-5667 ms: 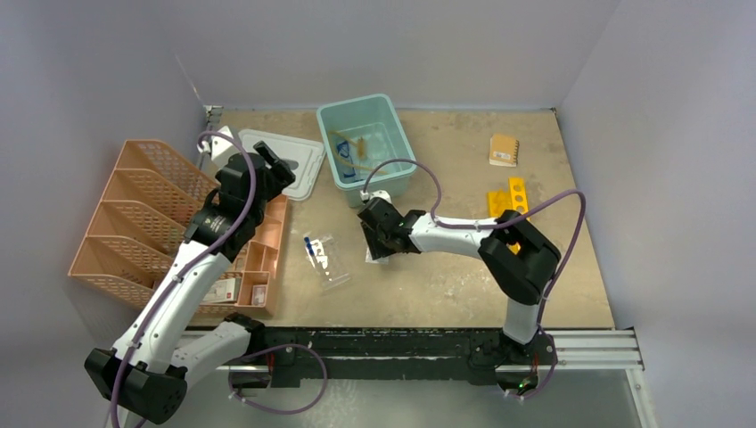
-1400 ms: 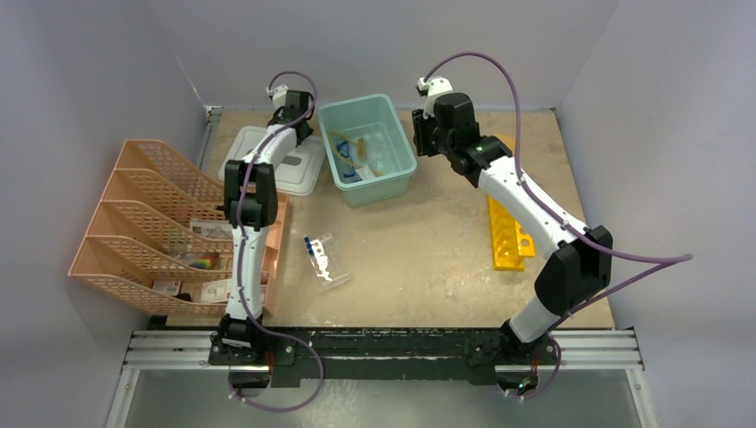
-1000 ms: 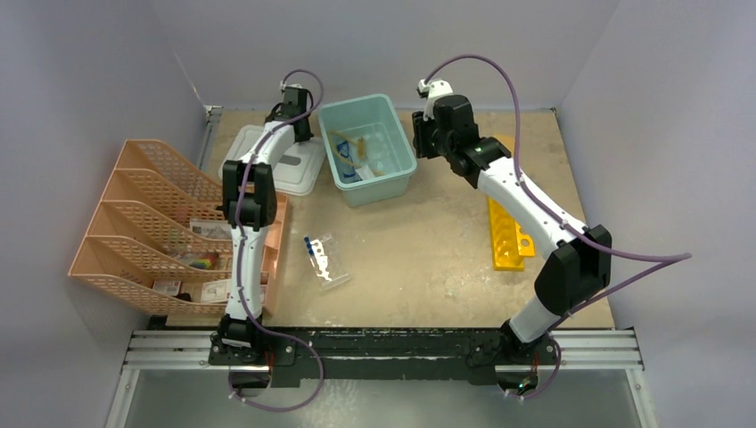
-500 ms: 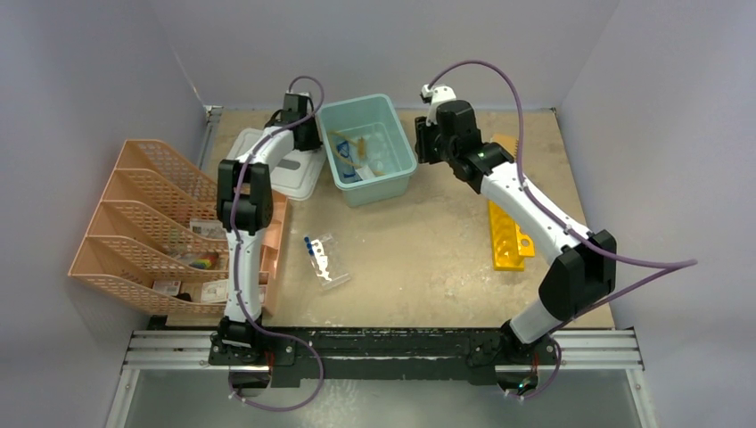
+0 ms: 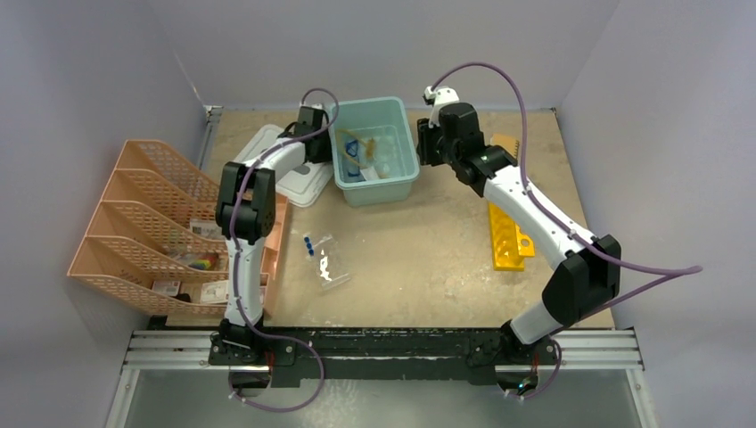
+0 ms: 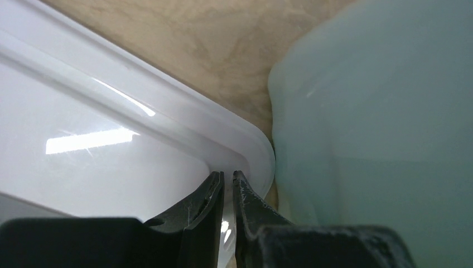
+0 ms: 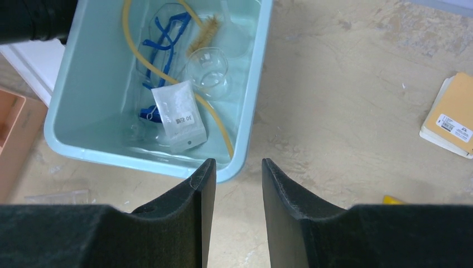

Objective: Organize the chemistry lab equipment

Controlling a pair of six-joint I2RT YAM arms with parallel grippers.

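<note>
A teal bin at the back of the table holds blue-framed safety glasses, amber rubber tubing, a glass dish and a white packet. A clear bag of blue-capped tubes lies on the table in front of the bin. My left gripper sits at the corner of the white lid, right beside the bin's left wall, jaws nearly together over the lid's rim. My right gripper hovers open and empty above the bin's right front corner.
A peach organizer and a small peach tray stand at the left. A yellow rack lies at the right under the right arm. A small brown notebook lies at the back right.
My left gripper has moved right and nearer, to the bin's left side, and the white lid has shifted and turned with it. The right gripper has risen well up and moved back and slightly right.
</note>
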